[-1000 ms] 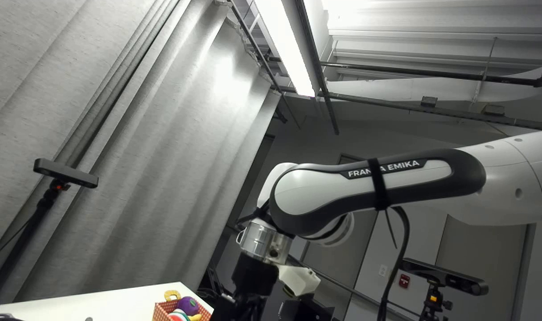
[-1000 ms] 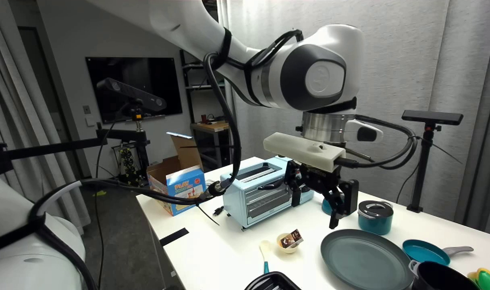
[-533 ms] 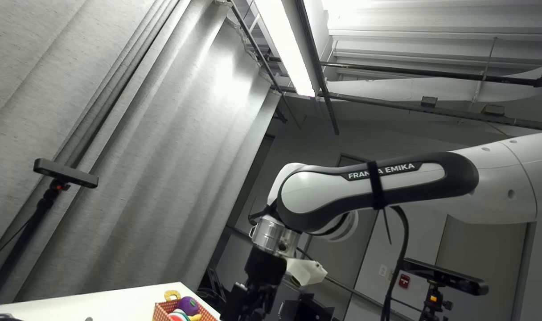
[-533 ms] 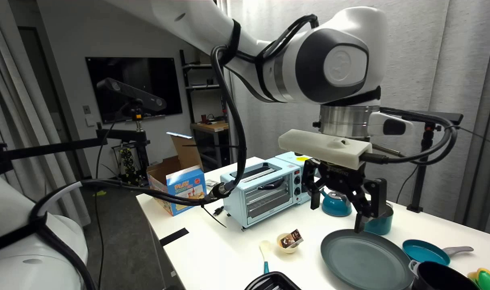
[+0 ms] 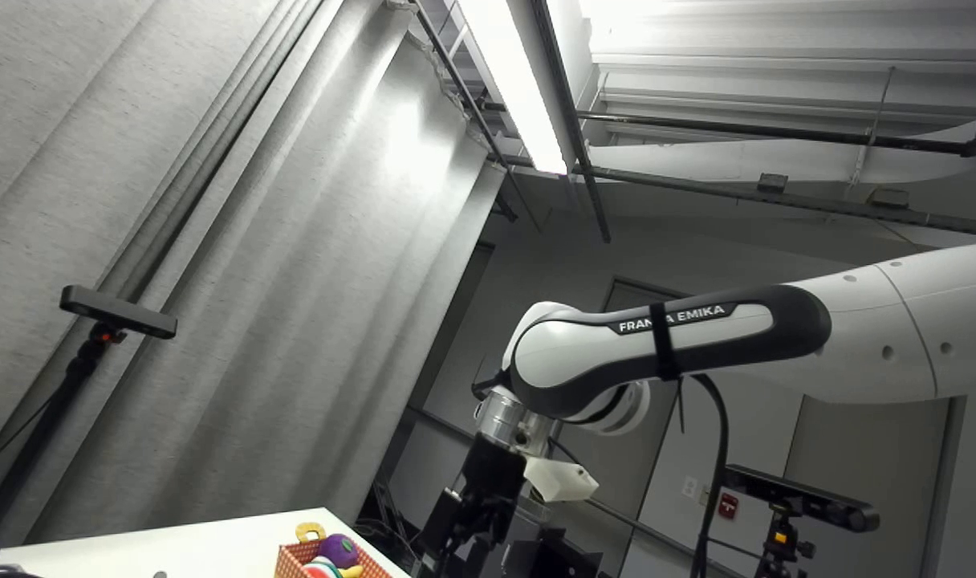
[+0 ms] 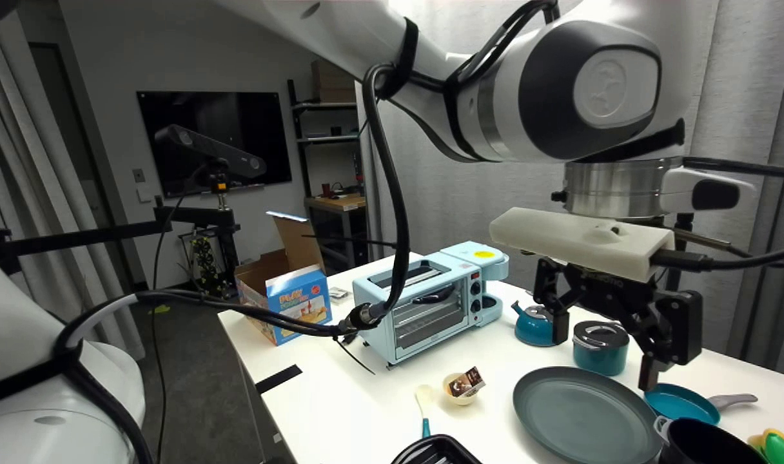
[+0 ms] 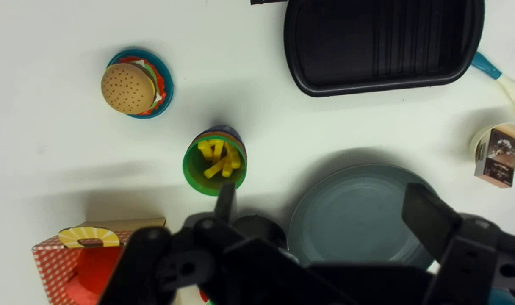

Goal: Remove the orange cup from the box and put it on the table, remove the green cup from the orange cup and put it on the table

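Lab: robot arm [image 5: 697, 337], mounted camera [image 6: 210, 151]

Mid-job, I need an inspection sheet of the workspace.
Surface: pale table, black strip at one edge.
Job's things: green cup with yellow fries, on the table, nested in what seems the orange cup. Checked box holds toy food.
Clutter: gray plate, black pan, burger, toaster oven.
Gripper: open; nothing seen held.
Cables: black cable runs along the arm, crossing the toaster oven in an exterior view.
Surroundings: gray curtain, camera on a stand.
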`<action>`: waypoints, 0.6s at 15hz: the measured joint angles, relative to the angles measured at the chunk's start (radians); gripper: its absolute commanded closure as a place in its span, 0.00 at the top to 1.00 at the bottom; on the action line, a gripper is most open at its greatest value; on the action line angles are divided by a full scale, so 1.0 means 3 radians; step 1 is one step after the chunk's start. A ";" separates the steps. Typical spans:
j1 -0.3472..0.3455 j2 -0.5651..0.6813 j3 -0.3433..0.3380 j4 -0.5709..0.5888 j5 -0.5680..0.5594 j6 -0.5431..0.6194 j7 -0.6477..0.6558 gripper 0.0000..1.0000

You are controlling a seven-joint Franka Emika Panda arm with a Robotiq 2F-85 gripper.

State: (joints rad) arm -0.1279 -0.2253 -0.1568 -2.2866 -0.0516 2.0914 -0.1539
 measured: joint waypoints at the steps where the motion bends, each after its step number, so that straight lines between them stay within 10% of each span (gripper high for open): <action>1: -0.0022 0.0029 -0.0018 0.0026 -0.0005 0.0060 0.0000 1.00; 9: -0.0133 0.0371 -0.0146 0.0316 -0.0008 0.0227 0.0009 1.00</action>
State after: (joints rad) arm -0.1678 -0.1141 -0.2006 -2.1916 -0.0541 2.1594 -0.1513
